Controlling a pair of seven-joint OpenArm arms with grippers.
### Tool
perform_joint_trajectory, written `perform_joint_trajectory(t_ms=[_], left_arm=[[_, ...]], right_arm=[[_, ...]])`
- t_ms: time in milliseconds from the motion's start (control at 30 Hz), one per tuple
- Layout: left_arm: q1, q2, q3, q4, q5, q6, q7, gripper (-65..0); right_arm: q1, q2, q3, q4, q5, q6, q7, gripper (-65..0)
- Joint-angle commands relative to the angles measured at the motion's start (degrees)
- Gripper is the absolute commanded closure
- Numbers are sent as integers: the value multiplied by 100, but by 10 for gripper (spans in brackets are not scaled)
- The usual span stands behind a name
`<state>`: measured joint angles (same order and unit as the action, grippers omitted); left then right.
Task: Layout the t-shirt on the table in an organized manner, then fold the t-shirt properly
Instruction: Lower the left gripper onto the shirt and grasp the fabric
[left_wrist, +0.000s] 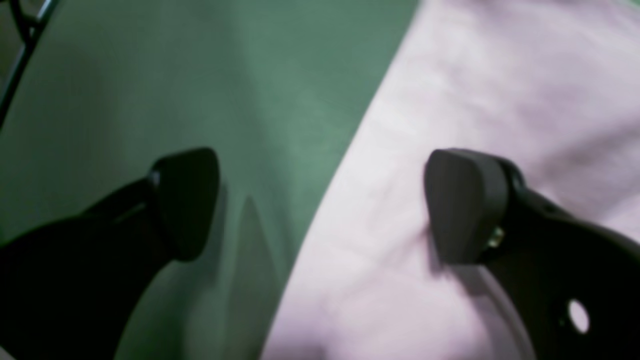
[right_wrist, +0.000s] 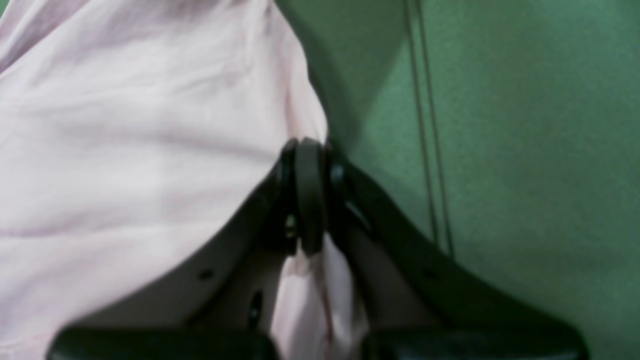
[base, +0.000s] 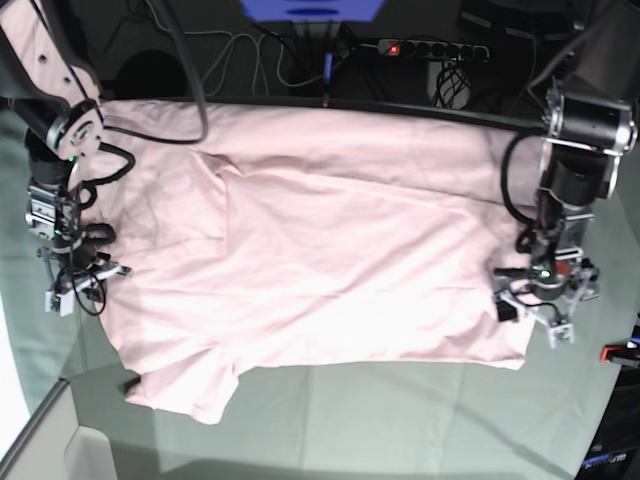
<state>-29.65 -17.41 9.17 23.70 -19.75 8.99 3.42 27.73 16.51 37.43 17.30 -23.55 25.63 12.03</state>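
A: Where does the t-shirt (base: 320, 250) lie?

B: It lies spread over the far half of the desk (base: 400, 420), plain pink side up, reaching nearly from one arm to the other. Long creases run across its middle. One sleeve sticks out toward the near edge on the base view's left, and the near hem runs roughly straight along the green-grey cloth.

A: And the right claw (right_wrist: 310, 200)?

B: Its fingers are pressed together, pinching the edge of the shirt. The right wrist view shows a fold of pink fabric caught between the two pads, with more fabric hanging below them. In the base view that claw (base: 75, 270) sits at the shirt's edge on the left of the picture.

A: The left claw (left_wrist: 320, 205)?

B: It is spread wide. The left wrist view shows one finger (left_wrist: 187, 200) over bare desk cloth and the other over pink fabric, so the shirt's edge runs between them. Whether the tips touch the surface cannot be told; the view is blurred. In the base view it (base: 545, 305) stands at the shirt's near corner on the right of the picture.

A: Anything else?

B: A power strip (base: 430, 47) with a lit red switch lies behind the desk, among cables.
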Motion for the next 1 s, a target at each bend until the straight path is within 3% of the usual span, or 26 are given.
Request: perform_joint_trajectory(t_ms=[0,233,400,467,667,800,967], left_arm=[[-178,22,151,-28,28,-33,-65,-642],[-152,154,1004,-520,1,-42,-645,-640],[-125,189,1066,-766,-8,-42,-883,-633],[15,189,1066,-722,-8,-42,-900,-587],[332,198,1013,-722,-25,-42,-1489,-351],[490,198,1013,-722,-113,-42,-1806,-377],[517,128,1022,-590,-1142,-42,-1920,-428]], right_arm=[[45,41,-2,-3,-93,17,-285,0],[45,41,-2,-3,-93,17,-285,0],[45,41,-2,-3,-93,17,-267,0],[45,41,-2,-3,-93,17,-267,0],[45,41,-2,-3,-93,17,-267,0],[45,41,-2,-3,-93,17,-276,0],[45,41,-2,-3,-93,17,-276,0]])
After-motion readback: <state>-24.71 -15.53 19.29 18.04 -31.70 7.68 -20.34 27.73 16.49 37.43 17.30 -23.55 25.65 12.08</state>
